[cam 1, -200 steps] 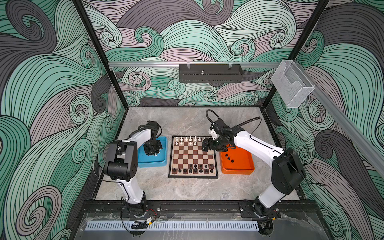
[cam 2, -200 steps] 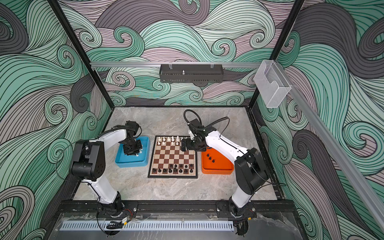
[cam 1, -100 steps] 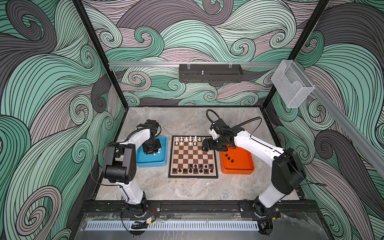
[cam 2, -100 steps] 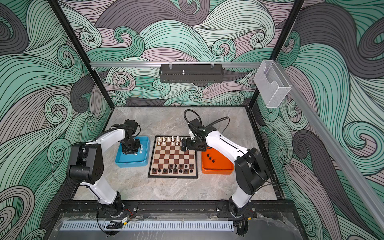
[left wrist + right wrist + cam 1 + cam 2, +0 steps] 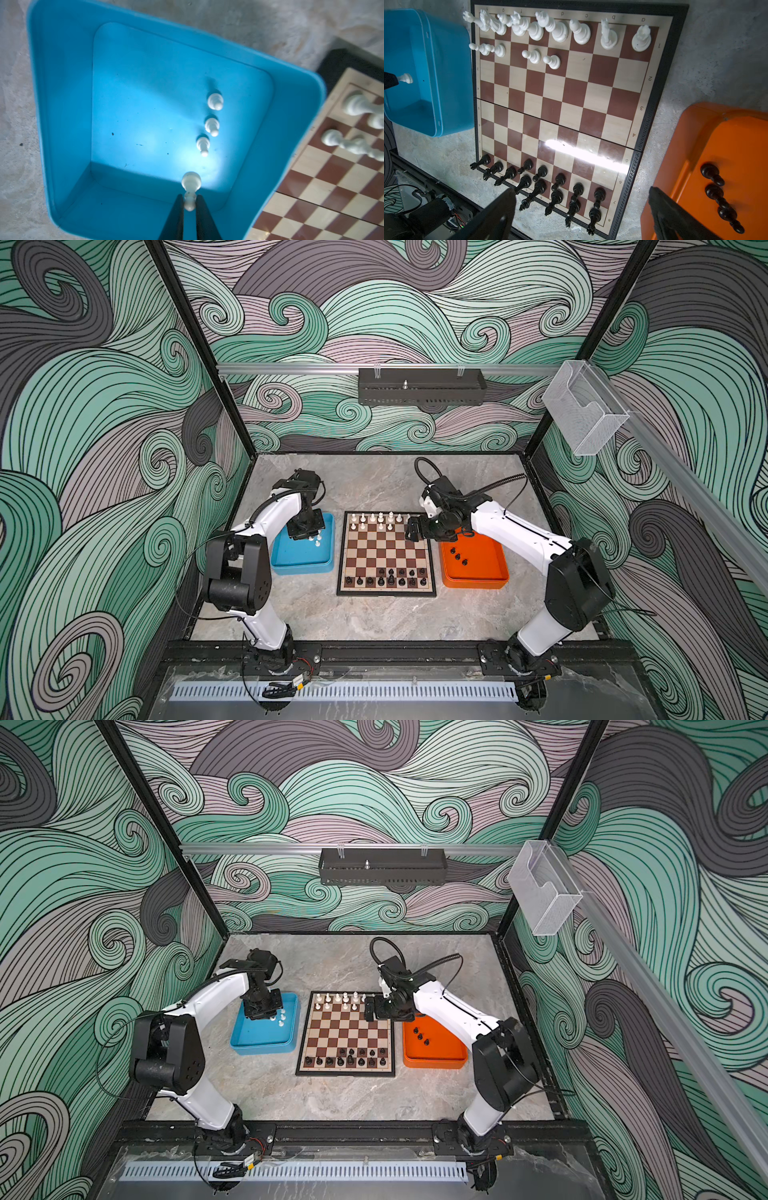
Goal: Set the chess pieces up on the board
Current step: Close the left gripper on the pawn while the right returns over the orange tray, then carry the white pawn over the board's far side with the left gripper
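Observation:
The board (image 5: 386, 556) (image 5: 345, 1031) lies mid-table. White chess pieces (image 5: 380, 520) fill its far rows and black ones (image 5: 390, 577) its near rows. My left gripper (image 5: 189, 199) (image 5: 309, 536) is over the blue tray (image 5: 68, 124), shut on the top of a white pawn (image 5: 191, 182), which also shows in the right wrist view (image 5: 404, 78). Three more white pawns (image 5: 212, 125) stand on the tray floor. My right gripper (image 5: 582, 191) (image 5: 411, 533) hovers open and empty above the board's far right corner. Three black pawns (image 5: 712, 174) lie in the orange tray (image 5: 490, 568).
The blue tray (image 5: 299, 560) sits just off the board's left side and the orange tray (image 5: 440, 1056) sits close on its right. Bare marble table (image 5: 374, 618) runs in front of the board and behind it. Patterned walls close in the cell.
The left arm has shifted slightly over the blue tray, with its gripper staying shut. The right arm has not moved.

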